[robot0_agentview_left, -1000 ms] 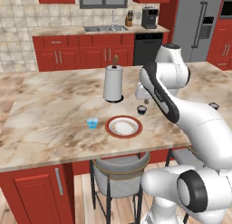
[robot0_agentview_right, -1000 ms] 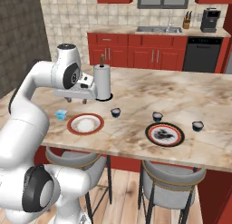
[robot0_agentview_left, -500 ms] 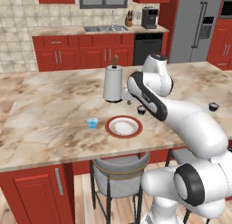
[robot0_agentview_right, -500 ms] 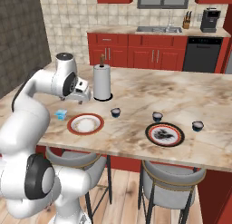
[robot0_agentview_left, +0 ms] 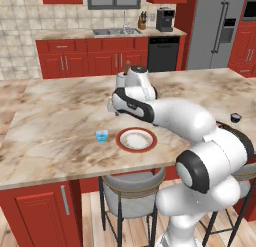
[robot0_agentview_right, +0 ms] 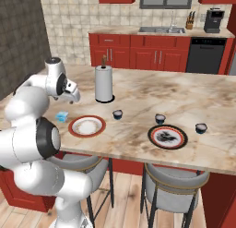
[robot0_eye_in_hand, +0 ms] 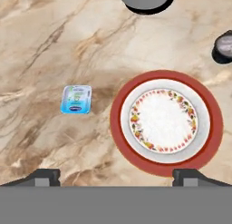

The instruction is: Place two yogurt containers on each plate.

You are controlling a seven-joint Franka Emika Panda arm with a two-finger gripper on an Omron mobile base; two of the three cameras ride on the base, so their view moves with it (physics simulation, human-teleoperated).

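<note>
My gripper hangs open and empty above the counter, its fingertips wide apart. Below it lie the light blue yogurt container and, to its right, the white plate with the orange-red rim, bare. One dark yogurt container stands beyond that plate. In the right base view the gripper is above the blue container and the red-rimmed plate. Two dark containers stand near the dark patterned plate. From the left base camera, the gripper, blue container and plate show.
A tall white paper-towel roll stands on the island behind the plates. The marble counter stretches bare to the left. Stools sit under the near counter edge.
The arm has swung left, away from the dark containers, to hover over the blue container and red-rimmed plate. The gripper has stayed open.
</note>
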